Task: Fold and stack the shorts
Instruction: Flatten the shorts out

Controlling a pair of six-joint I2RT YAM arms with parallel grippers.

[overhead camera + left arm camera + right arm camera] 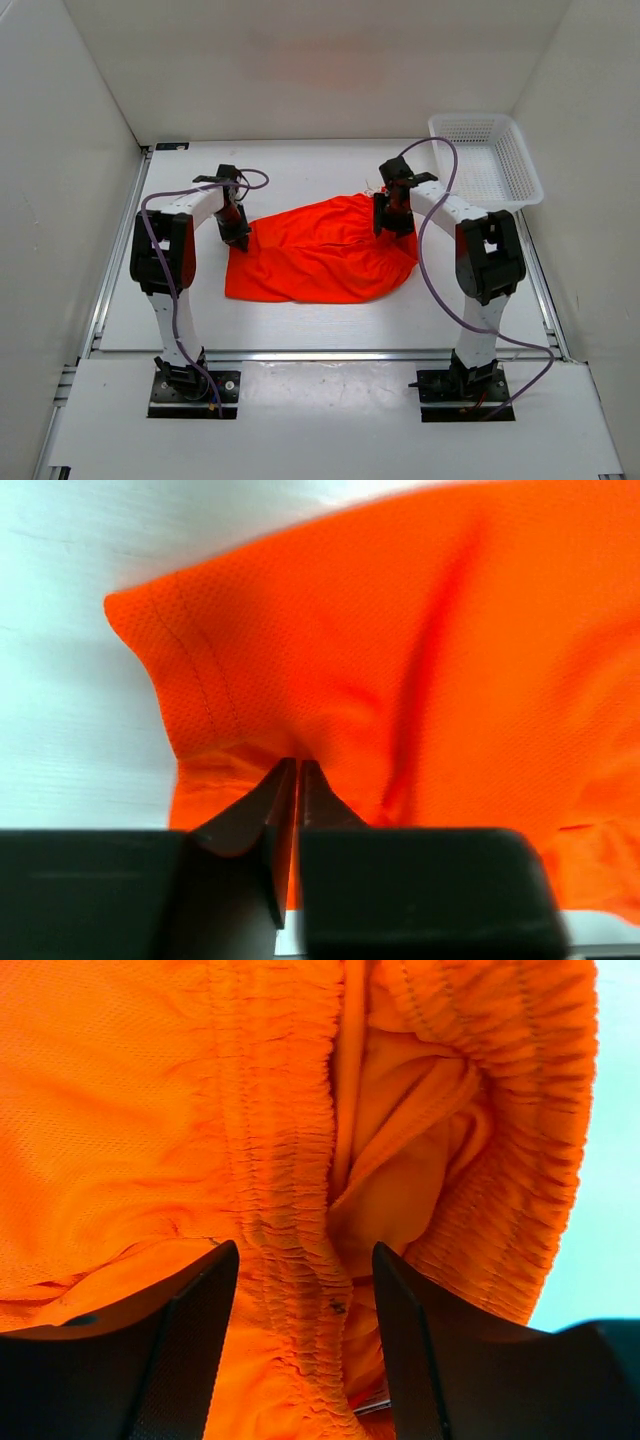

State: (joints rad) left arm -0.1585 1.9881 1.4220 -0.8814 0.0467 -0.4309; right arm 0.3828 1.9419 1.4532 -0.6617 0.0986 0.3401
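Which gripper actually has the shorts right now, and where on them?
The left gripper is pinched shut on the shorts, just inside a leg hem. The right gripper is open astride the waistband, holding nothing.

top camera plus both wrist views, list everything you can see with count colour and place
shorts: one, orange-red, spread on the middle of the table, waistband to the right
basket: one, white mesh, far right corner
table: one, white, under everything
cables: two, purple, one looping along each arm
left gripper: one, black, shut on the shorts' left hem corner
right gripper: one, black, open, jaws astride the gathered waistband
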